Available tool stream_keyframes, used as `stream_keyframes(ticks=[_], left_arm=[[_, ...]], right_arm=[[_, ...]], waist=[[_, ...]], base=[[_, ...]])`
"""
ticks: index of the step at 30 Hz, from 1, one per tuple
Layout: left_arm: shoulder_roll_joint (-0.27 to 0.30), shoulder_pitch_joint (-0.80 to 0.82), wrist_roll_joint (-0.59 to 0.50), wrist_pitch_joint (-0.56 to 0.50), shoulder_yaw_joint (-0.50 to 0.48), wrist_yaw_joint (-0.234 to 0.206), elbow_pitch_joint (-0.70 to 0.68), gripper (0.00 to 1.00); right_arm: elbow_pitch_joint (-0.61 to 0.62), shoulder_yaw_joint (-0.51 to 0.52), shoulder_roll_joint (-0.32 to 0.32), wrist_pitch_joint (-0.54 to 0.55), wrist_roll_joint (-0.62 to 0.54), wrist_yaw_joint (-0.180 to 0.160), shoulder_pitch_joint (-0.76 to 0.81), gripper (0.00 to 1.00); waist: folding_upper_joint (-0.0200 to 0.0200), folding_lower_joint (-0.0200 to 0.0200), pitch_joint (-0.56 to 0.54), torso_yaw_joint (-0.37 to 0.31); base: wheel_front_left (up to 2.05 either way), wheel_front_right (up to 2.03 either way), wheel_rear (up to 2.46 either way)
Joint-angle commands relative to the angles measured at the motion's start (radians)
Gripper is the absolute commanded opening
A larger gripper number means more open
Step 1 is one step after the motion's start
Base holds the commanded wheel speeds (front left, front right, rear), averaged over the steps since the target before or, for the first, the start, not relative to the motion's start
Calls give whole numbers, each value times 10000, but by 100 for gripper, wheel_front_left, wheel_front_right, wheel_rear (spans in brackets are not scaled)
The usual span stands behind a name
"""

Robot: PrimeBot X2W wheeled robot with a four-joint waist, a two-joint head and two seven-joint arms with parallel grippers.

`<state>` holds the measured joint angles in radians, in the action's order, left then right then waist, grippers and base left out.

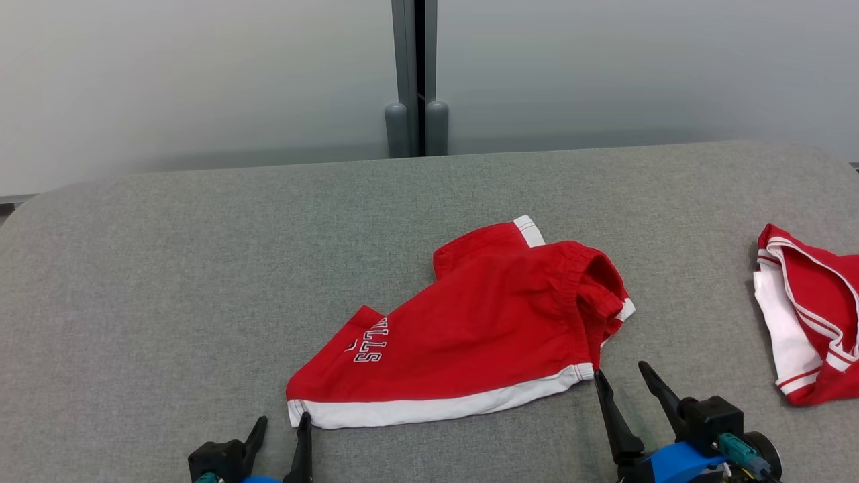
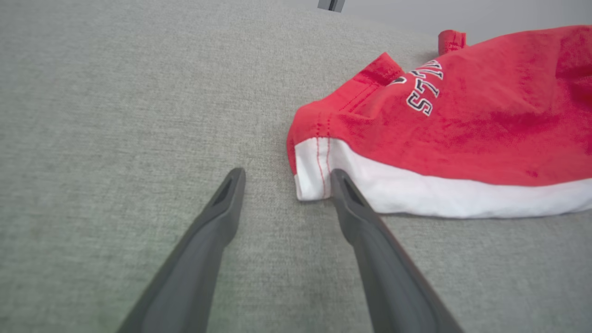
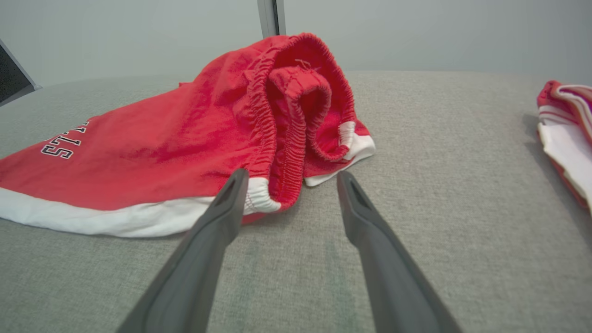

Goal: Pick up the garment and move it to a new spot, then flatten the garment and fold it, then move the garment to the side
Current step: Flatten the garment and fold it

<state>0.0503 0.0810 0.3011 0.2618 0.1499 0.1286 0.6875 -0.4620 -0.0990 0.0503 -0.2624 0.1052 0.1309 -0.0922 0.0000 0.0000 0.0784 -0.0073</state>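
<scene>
Head view high over grey table [image 1: 201,268]; wrist views low, close, red shorts [image 2: 485,129] common to both.

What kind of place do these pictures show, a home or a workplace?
Probably an office-like test room, not a home: a wide grey fabric-covered table, pale frosted wall panels joined by a grey metal post, and red-and-white shorts laid out on it.

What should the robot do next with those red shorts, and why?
Probably ease the open right gripper forward and pinch the waistband: that end of the red shorts lies rolled and bunched just ahead of its fingers, so it needs pulling flat.
</scene>
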Motion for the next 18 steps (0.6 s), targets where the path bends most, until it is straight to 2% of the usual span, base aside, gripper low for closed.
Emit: stream_keyframes(ticks=[1, 3, 10, 12, 13, 16, 17, 18], left_arm=[[6, 143, -35, 43, -60, -28, 37, 100], [4, 209, -128, 43, -145, -132, 99, 100], [3, 364, -185, 38, 58, -58, 262, 100], [3, 407, -169, 32, 125, -50, 350, 97], [0, 426, -191, 31, 173, -46, 425, 70], [0, 497, -245, 8, 344, -35, 694, 14], [-5, 524, -219, 5, 392, -37, 772, 3], [-3, 559, -204, 5, 428, -44, 857, 0]], right_arm=[[42, 26, 11, -30, -69, -3, -27, 100], [50, 29, 11, -30, -51, -3, -47, 100], [88, -3, 10, -30, -74, -3, -187, 100], [102, -7, 10, -30, -77, -3, -226, 100], [104, -10, 10, -30, -86, -3, -238, 100], [79, -15, 10, -30, -108, -3, -279, 100], [68, -14, 10, -30, -114, -3, -274, 100], [58, -7, 10, -30, -119, -3, -266, 100]], waist=[[0, 0, 27, -12], [0, 0, 72, -35], [0, 0, 230, -127], [0, 0, 269, -153], [0, 0, 288, -167], [0, 0, 339, -201], [0, 0, 357, -207], [0, 0, 370, -209]], base=[[0, 0, 0], [0, 0, 0], [0, 0, 0], [0, 0, 0], [0, 0, 0], [0, 0, 0], [0, 0, 0], [0, 0, 0]])
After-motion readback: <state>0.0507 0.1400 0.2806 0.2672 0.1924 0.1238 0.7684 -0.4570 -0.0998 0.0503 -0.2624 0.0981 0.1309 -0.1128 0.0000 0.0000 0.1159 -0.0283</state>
